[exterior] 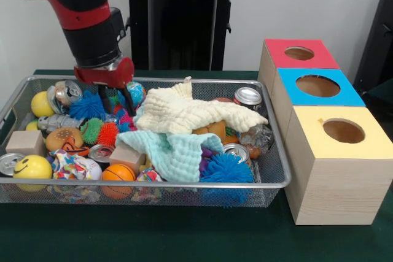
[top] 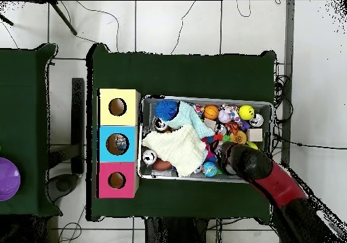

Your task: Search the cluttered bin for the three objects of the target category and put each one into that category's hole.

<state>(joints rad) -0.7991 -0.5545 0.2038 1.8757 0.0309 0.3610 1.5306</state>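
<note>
Closest to the camera sits the yellow-topped box (exterior: 339,170) on the green surface (exterior: 153,234), and behind it in a row are the blue-topped box (exterior: 313,90) and the red-topped box (exterior: 295,56), each with a round hole on top. Beside them is the wire bin (exterior: 270,182), full of toys. My arm (exterior: 80,10) comes down from above at the bin's far left corner, and my hand (exterior: 113,99) pokes down among the spiky balls; its two dark fingers (exterior: 127,99) stand a little apart, holding nothing. Just beside it lie a blue spiky ball (exterior: 87,107) and a shiny can (exterior: 66,92). A cream cloth (exterior: 190,113) and a light green cloth (exterior: 175,151) cover the middle of the bin. Near the front rim are a yellow smiley ball (exterior: 32,167), a small basketball (exterior: 118,173) and another blue spiky ball (exterior: 226,169). More cans (exterior: 248,96) sit by the boxes' side. Open surface lies in front of the bin.
</note>
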